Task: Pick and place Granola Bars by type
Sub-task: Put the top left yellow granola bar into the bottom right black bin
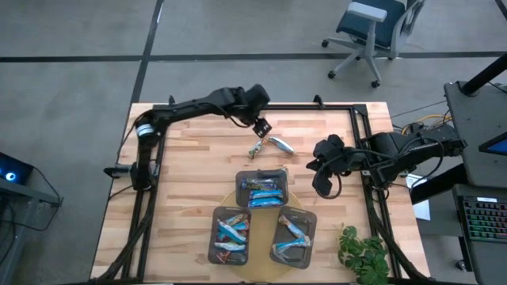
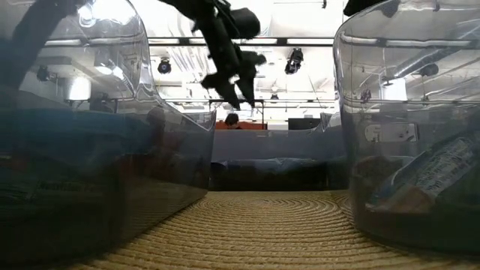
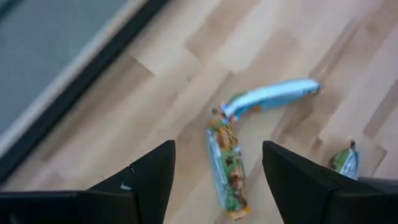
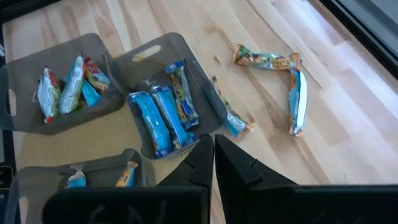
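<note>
Over the far-middle tabletop [image 1: 182, 150] the left gripper [image 3: 217, 171] hangs w/ fingers [image 3: 149, 171] spread, holding nothing, lined up above a green bar [image 3: 228, 169] that lies end-to-end w/ a blue bar [image 3: 273, 94], the two touching at the tips. Main risk: closing there could catch the blue wrapper too or nudge it away, since they meet at a corner; slick wrappers may also slip out if pinched near an end. Another bar [image 4: 231, 115] leans against the outside of the far tray [image 4: 205, 93], easy to miss. Right gripper [image 4: 213, 155] waits at the right side, fingers clenched, empty. Three trays on the mat already hold sorted bars; wrong-tray drop is possible as trays sit close together
</note>
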Controlling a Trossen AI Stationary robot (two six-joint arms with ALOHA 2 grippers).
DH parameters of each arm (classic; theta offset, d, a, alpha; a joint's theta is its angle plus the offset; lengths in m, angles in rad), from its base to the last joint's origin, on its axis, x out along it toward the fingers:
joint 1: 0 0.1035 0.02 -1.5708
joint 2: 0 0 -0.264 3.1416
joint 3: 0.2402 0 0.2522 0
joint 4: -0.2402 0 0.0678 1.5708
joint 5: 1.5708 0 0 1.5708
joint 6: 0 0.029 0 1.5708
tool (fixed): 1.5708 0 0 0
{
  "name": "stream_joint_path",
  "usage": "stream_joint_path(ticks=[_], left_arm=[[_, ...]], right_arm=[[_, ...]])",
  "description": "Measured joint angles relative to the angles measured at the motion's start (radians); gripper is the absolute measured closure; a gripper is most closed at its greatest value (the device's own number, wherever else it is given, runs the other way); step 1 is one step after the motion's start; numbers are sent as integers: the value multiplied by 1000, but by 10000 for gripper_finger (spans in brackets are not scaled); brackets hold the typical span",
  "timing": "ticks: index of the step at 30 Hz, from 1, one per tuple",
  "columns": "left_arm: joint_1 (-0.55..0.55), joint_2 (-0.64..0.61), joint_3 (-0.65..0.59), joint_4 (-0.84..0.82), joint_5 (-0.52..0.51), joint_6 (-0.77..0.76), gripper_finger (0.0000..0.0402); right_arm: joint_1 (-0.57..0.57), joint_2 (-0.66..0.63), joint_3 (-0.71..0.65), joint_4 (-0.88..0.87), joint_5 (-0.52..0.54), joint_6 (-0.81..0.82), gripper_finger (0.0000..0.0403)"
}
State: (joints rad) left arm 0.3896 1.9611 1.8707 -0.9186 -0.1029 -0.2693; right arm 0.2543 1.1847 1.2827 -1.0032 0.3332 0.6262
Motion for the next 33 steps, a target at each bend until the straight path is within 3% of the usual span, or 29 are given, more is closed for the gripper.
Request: stream_joint_path(ticks=[9, 33], left_arm=[[-33, 131, -9, 3, 35, -26, 179], [-49, 290, -10, 46, 22, -120, 179]], right_arm=[[0, 0, 0, -1, 0, 3, 394], [1, 0, 0, -19, 0, 18, 394]])
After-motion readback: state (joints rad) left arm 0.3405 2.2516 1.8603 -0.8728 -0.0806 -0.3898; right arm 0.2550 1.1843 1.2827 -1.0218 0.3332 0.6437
